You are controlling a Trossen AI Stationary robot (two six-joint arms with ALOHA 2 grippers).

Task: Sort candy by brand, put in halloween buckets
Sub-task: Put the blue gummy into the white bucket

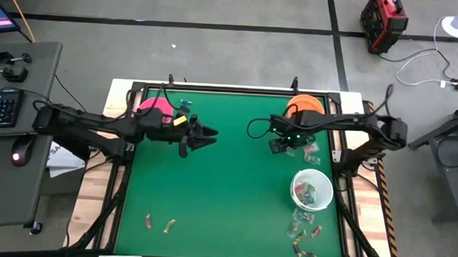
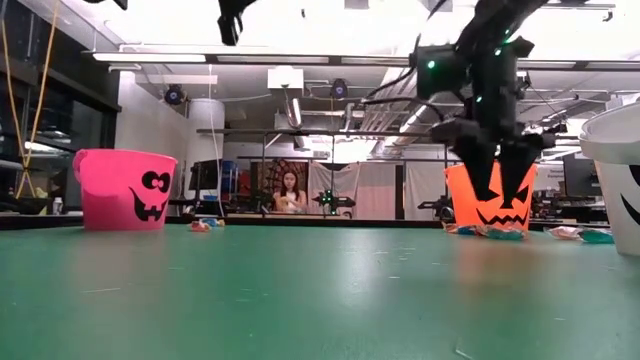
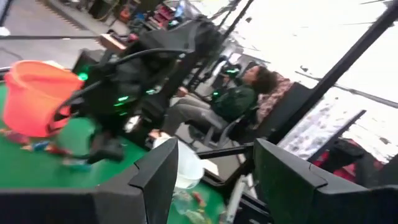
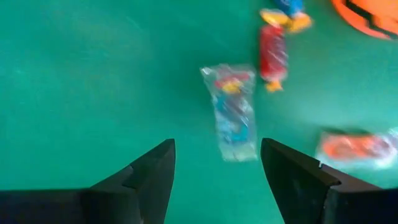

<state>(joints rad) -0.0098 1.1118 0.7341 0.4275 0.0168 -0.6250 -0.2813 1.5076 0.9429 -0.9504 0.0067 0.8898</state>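
Note:
Three halloween buckets stand on the green table: pink (image 1: 156, 108) at the far left, orange (image 1: 308, 106) at the far right, white (image 1: 311, 188) at the right with candy inside. My right gripper (image 4: 214, 168) points down, open, just above the table in front of the orange bucket (image 2: 492, 200). A clear-wrapped candy (image 4: 233, 112) lies just ahead of its fingertips, with a red one (image 4: 273, 55) and an orange-red one (image 4: 354, 149) nearby. My left gripper (image 1: 204, 135) hangs open and level above the table's middle, to the right of the pink bucket, holding nothing.
Loose candy lies near the table's front edge at the left (image 1: 159, 222) and in a cluster in front of the white bucket (image 1: 303, 234). A black frame (image 1: 215, 88) rims the table. A person (image 3: 239, 93) sits beyond the table's right side.

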